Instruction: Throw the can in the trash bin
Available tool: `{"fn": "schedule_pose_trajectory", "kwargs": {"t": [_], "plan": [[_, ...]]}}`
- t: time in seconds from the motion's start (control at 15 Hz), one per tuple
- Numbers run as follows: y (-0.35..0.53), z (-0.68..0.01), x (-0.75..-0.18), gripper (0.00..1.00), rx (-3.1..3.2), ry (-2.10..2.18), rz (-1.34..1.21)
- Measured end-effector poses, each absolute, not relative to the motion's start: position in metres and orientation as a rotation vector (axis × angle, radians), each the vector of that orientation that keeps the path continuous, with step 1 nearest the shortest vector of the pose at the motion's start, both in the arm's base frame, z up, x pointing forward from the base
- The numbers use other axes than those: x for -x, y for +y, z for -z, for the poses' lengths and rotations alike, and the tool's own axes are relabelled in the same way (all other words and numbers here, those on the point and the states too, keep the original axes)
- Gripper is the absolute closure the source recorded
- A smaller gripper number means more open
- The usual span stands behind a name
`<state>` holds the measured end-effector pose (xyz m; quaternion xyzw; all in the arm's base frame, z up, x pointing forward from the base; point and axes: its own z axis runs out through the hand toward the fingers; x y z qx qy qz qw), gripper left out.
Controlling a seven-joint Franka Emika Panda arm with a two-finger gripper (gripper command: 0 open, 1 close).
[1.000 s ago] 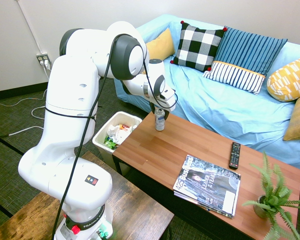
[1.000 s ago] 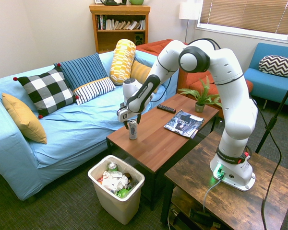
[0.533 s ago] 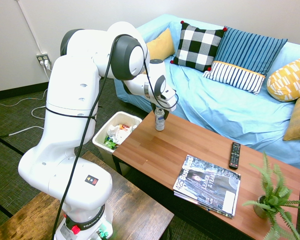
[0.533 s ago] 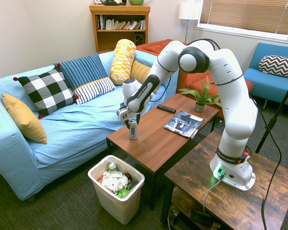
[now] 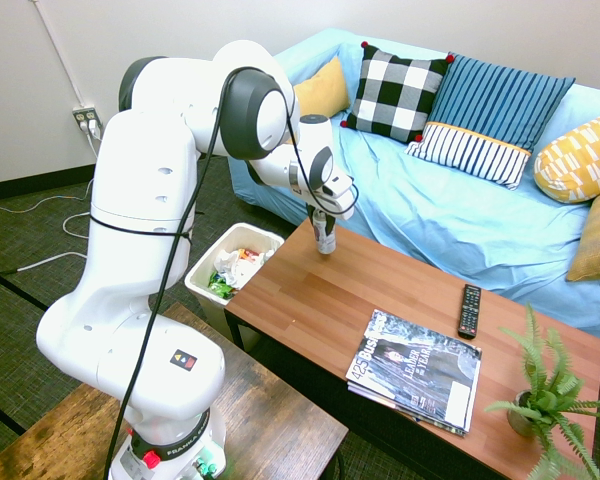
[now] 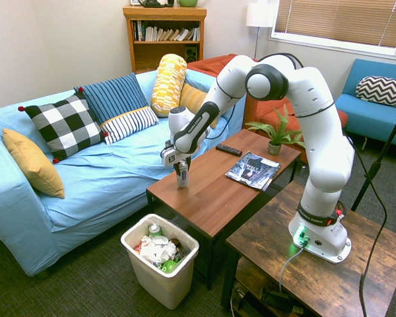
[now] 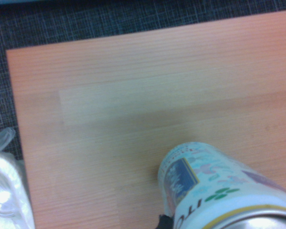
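I've got the gripper (image 6: 181, 173) clamped tight on the can (image 6: 181, 177), upright, right at the coffee table's (image 6: 214, 198) corner. The trash bin (image 6: 185, 245) sits on the floor below that end.

A living room in a home.
A light-blue fabric sofa (image 6: 86, 178) carries a black-and-white checked cushion (image 6: 65, 125); a wooden bookshelf (image 6: 160, 36) stands behind, and a black remote control (image 5: 469, 310) and glossy magazine (image 5: 416, 370) lie on the low wooden surface (image 5: 350, 290).
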<state>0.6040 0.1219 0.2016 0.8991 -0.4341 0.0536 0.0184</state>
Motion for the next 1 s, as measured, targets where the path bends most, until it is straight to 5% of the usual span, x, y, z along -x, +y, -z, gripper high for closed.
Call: {"fn": "schedule_pose_trajectory", "kwargs": {"t": [0.47,1.0], "plan": [[0.194,-0.277,-0.588,1.0,-2.869,-1.209,-0.256],[0.284,-0.287,-0.542,1.0,-2.943,-1.023,-0.264]]}}
